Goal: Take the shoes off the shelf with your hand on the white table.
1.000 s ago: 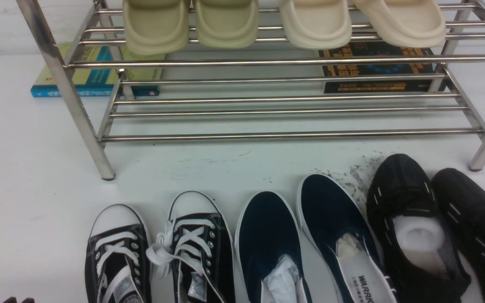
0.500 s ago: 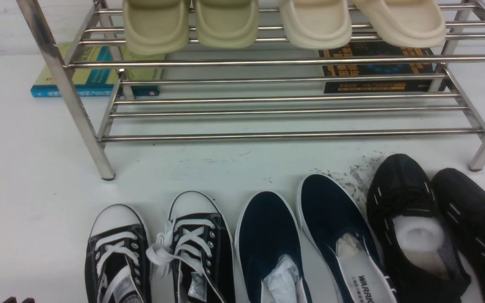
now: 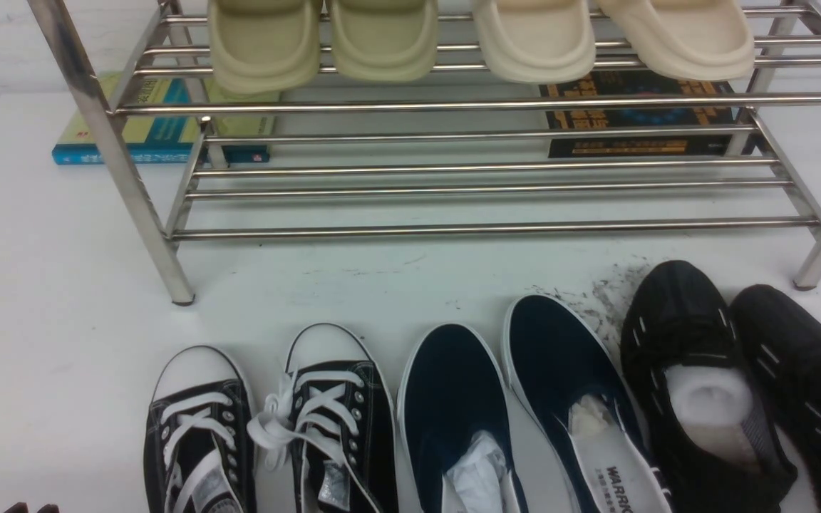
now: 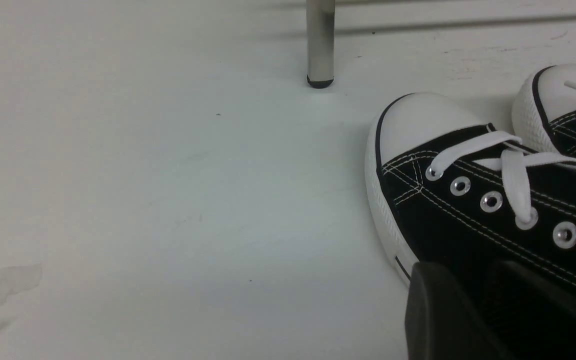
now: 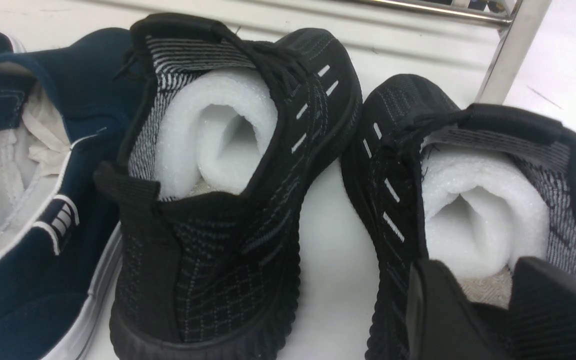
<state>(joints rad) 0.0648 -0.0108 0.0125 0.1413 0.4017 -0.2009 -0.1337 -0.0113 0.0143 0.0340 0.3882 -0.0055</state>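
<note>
The two black mesh shoes stand side by side on the white table, toes toward the shelf, which has nothing on its lower tier. In the right wrist view my right gripper hovers over the heel opening of the right-hand shoe. Its jaws stand apart, and white foam and insole show between them. My left gripper sits low beside the black-and-white sneaker, its fingers slightly apart with nothing between them.
Black-and-white sneakers and navy slip-ons line the table's front. Two olive-green and two cream slippers rest on the top tier. Two books lie behind the shelf. A shelf leg stands ahead of the left gripper.
</note>
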